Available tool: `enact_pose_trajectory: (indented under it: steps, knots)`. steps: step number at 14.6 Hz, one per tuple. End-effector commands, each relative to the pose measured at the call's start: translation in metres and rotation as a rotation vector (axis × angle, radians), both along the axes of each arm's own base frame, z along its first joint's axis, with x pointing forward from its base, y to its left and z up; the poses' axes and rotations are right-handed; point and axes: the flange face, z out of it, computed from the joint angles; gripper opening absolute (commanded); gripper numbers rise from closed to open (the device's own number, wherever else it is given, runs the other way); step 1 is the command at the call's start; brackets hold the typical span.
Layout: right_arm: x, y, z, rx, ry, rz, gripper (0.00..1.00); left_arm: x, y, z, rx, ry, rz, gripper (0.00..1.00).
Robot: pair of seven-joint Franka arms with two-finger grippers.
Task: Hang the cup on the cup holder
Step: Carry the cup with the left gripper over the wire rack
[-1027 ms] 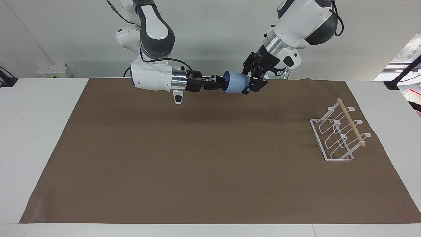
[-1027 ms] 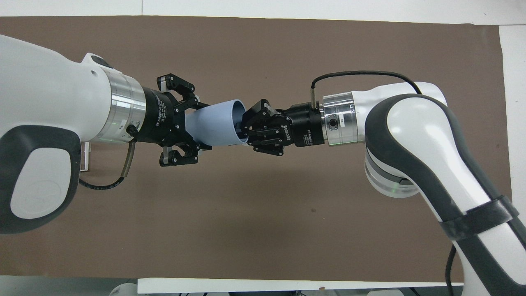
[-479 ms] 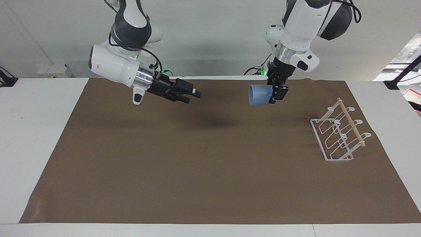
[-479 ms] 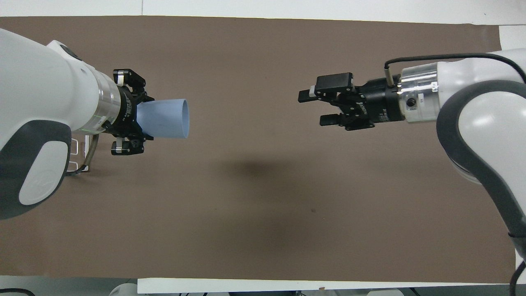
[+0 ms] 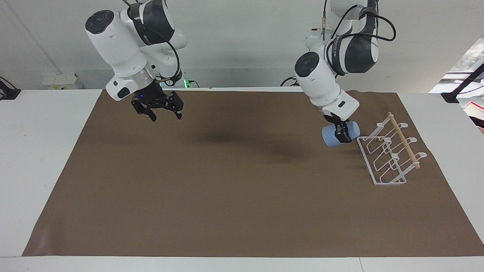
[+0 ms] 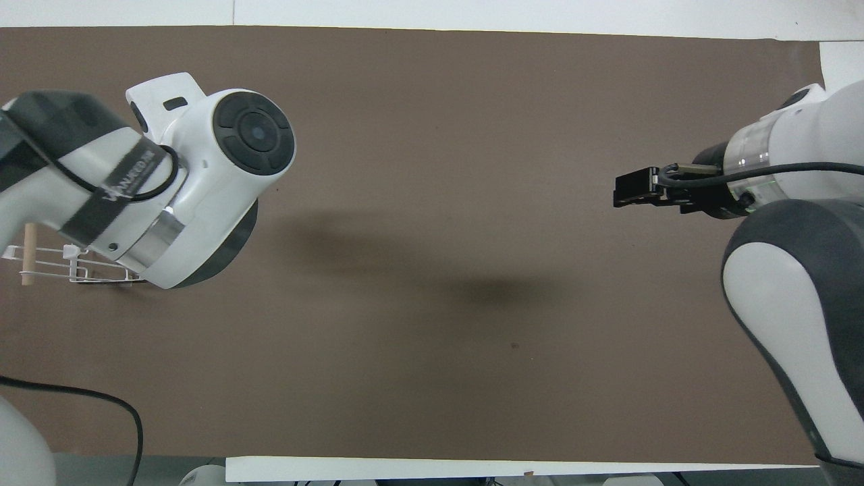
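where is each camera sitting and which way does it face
Facing view: high across the table, looking at the robots; both arms show, left gripper holding the cup beside the cup holder, right gripper open.
Overhead view: above the robots, looking down and forward; the left arm's wrist hides the cup.
Shared: the brown mat, cup holder, right gripper.

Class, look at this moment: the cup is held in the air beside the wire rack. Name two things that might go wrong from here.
1. The cup lies on its side in the left tool, close to the cup holder. Its rim may strike a prong rather than slide over it, and this light wire rack might shift.
2. Overhead, the left arm hides the cup, so alignment rests on the facing view.
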Motion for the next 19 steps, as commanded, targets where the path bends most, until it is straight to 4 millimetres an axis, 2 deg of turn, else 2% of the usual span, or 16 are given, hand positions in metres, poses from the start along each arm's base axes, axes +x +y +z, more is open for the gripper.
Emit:
enact_pose_trajectory:
  steps: [1, 2, 3, 4, 6, 8, 10, 12, 14, 17, 18, 19]
  knots:
    - [-0.003, -0.026, 0.07, -0.128, 0.022, 0.045, 1.0, 0.004, 0.023, -0.006, 0.286, -0.015, -0.028, 0.0]
    - [-0.006, -0.029, 0.076, -0.145, 0.05, 0.101, 1.0, 0.008, 0.032, -0.011, 0.351, -0.024, -0.047, 0.0]
    - [-0.008, -0.049, 0.076, -0.149, 0.078, 0.156, 1.0, 0.017, 0.049, -0.014, 0.394, -0.032, -0.04, 0.0]
    - [-0.007, -0.06, 0.069, -0.134, 0.085, 0.189, 1.0, 0.025, 0.057, -0.019, 0.441, -0.042, -0.047, 0.0]
    - [-0.01, -0.061, 0.059, -0.154, 0.086, 0.2, 1.0, 0.034, 0.074, -0.026, 0.499, -0.044, -0.042, 0.0]
    - [-0.017, -0.071, 0.05, -0.157, 0.114, 0.187, 1.0, 0.043, 0.091, -0.053, 0.569, -0.026, -0.05, 0.0]
    - [-0.014, -0.084, 0.057, -0.209, 0.111, 0.174, 1.0, 0.048, 0.095, -0.062, 0.545, -0.06, -0.049, 0.0]
    - [-0.018, -0.097, 0.053, -0.201, 0.141, 0.145, 1.0, 0.055, 0.115, -0.08, 0.542, -0.04, -0.034, 0.0]
    - [-0.018, -0.097, 0.053, -0.167, 0.139, 0.124, 1.0, 0.058, 0.115, -0.089, 0.526, -0.068, -0.029, 0.0]
    - [-0.019, -0.115, 0.051, -0.134, 0.145, 0.082, 1.0, 0.063, 0.123, -0.118, 0.508, -0.072, -0.022, 0.01]
    - [-0.019, -0.115, 0.051, -0.107, 0.144, 0.077, 1.0, 0.065, 0.12, -0.121, 0.492, -0.078, -0.035, 0.09]
    - [-0.019, -0.114, 0.051, -0.108, 0.14, 0.076, 1.0, 0.066, 0.117, -0.121, 0.473, -0.079, -0.053, 0.46]
